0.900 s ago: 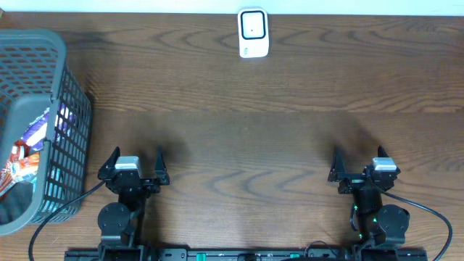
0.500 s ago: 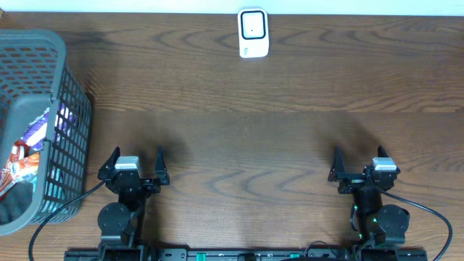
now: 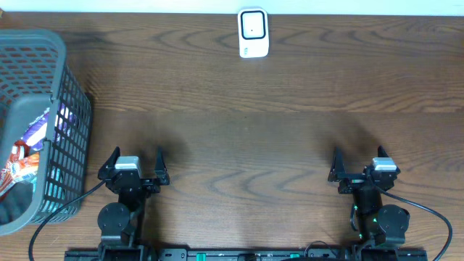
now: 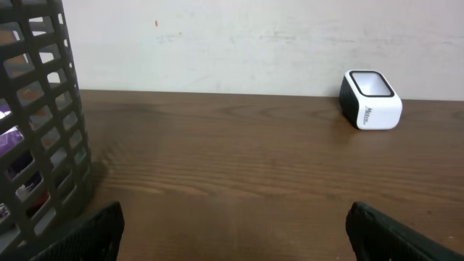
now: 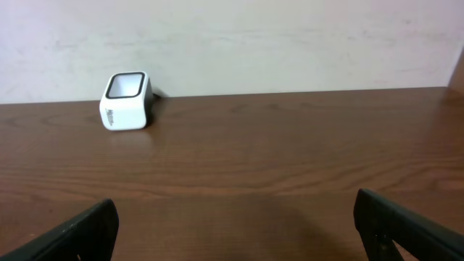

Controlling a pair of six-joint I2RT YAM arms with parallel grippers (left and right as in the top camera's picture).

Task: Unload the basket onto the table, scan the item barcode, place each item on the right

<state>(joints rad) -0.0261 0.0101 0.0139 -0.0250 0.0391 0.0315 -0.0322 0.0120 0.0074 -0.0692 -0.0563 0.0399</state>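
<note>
A white barcode scanner with a dark window (image 3: 253, 32) stands at the far edge of the table, also seen in the left wrist view (image 4: 370, 100) and the right wrist view (image 5: 126, 101). Packaged items (image 3: 22, 152) lie inside the grey mesh basket (image 3: 72, 101) at the left; their barcodes are not visible. My left gripper (image 3: 135, 161) rests open near the front edge, right of the basket, with nothing between its fingers (image 4: 90, 232). My right gripper (image 3: 358, 161) is open and empty at the front right, its fingers (image 5: 406, 225) wide apart.
The basket wall (image 4: 40, 123) rises close on the left of the left gripper. A pale wall (image 5: 232, 36) runs behind the wooden table (image 3: 246, 130). Cables (image 3: 65, 210) trail from both arm bases at the front edge.
</note>
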